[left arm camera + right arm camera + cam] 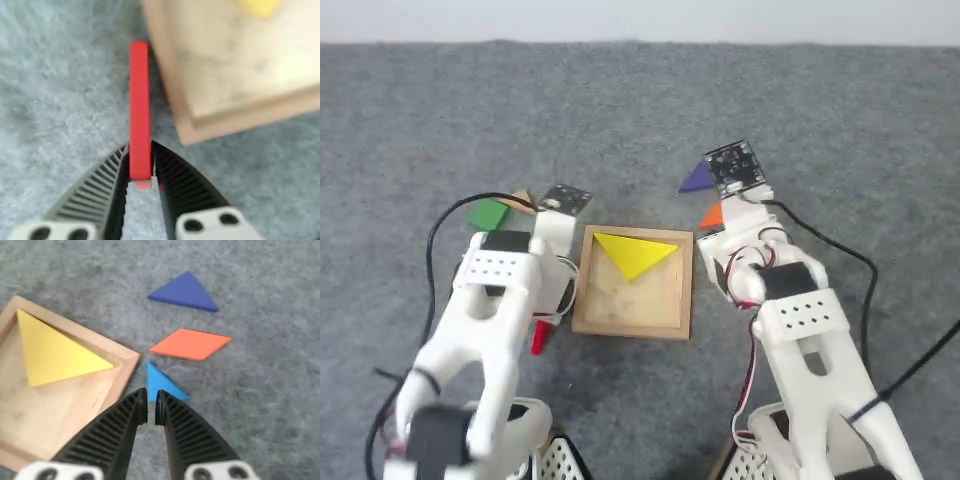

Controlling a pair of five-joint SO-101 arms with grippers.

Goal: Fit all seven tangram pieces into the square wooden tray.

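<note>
Carefully lift the thin red tangram piece (139, 90), clenched edge-on in the left claw (139, 150), over the square wooden tray's (162, 60) left wall.

The tray (632, 331) floor lies bare below the yellow triangle (636, 254) at its upper edge. The left arm (495, 290) and red piece (538, 338) crowd its left rim, the right arm (790, 300) its right. The tabletop (620, 120) across the upper frame is open.

You can count one tray (630, 330) and seven pieces: yellow triangle (635, 253), red piece (139, 110), green piece (486, 214), tan piece, navy triangle (185, 292), orange parallelogram (191, 344), blue triangle (159, 382).
</note>
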